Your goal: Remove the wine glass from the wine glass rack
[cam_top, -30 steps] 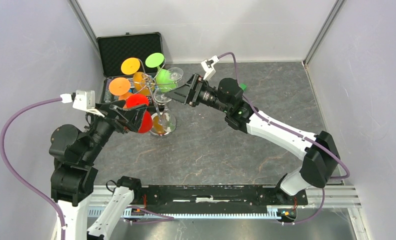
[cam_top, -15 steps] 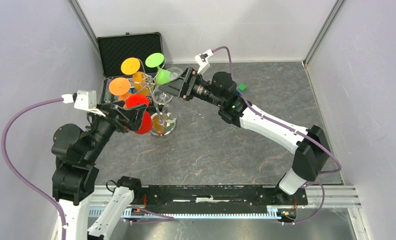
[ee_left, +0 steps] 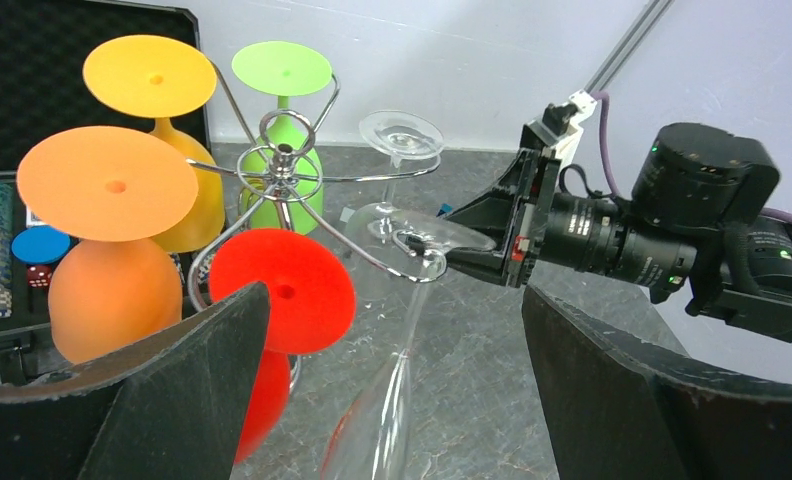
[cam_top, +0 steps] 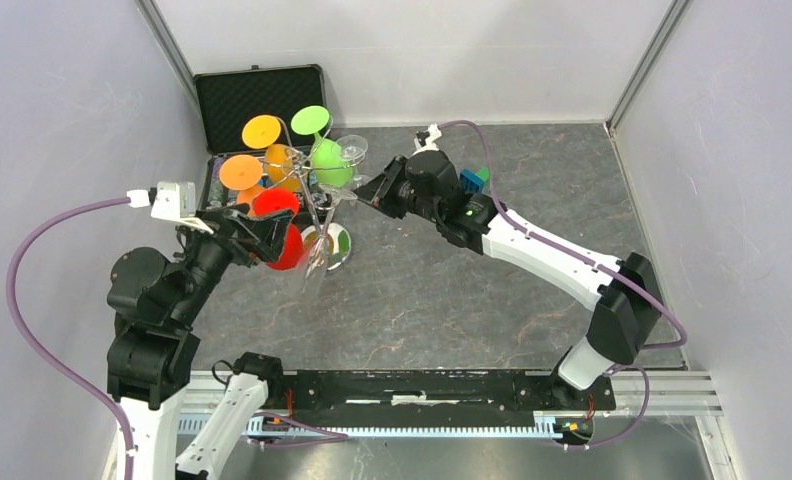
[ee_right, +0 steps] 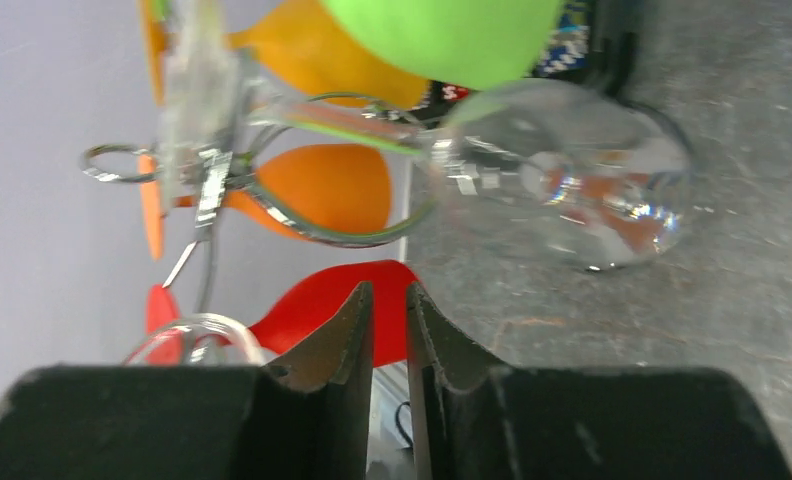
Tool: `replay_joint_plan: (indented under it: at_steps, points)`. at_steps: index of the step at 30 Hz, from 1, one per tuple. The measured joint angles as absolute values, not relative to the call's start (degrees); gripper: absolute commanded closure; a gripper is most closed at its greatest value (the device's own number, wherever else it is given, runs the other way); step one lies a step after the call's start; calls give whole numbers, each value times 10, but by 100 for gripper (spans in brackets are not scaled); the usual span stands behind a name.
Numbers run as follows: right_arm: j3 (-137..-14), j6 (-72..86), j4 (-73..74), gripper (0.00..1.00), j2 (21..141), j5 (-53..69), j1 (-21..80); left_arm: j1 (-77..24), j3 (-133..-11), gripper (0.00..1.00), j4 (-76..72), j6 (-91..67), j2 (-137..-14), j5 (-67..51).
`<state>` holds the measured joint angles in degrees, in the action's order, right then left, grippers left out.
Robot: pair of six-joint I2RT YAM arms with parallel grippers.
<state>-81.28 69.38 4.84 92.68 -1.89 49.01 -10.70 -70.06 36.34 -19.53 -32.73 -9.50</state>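
clear wine glass tipped on its hook, not off the rack yet

in the top view the wine glass (ee_left: 409,320) was seen tilted at the 4 o'clock side of the wine glass rack (ee_left: 284,160), foot up among the curled hook arms and bowl swung down toward 7 o'clock. the foot rim looked to be pinched by the right gripper (ee_left: 462,240), fingers closed down to a sliver, probably because the foot was the only part poking out past the wire. the foot seemed not yet clear of the hook, so a slide outward toward 3 o'clock was likely needed. the left gripper (ee_left: 394,300) was spread wide with nothing in it, set high at 8 o'clock with the bowl just ahead, presumably to steady it. the coloured glasses (ee_left: 107,185) hung close enough to get knocked.
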Motion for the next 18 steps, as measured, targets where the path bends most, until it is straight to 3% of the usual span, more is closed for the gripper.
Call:
replay_joint_plan:
  at_steps: [5, 18]
  points:
    - [-801, 696, 79, 54, 927, -38, 489, -107, -701, 0, 363, -195, -327, -92]
    - [-790, 674, 80, 38, 893, -88, 489, -107, -700, 0, 363, -195, -327, -91]
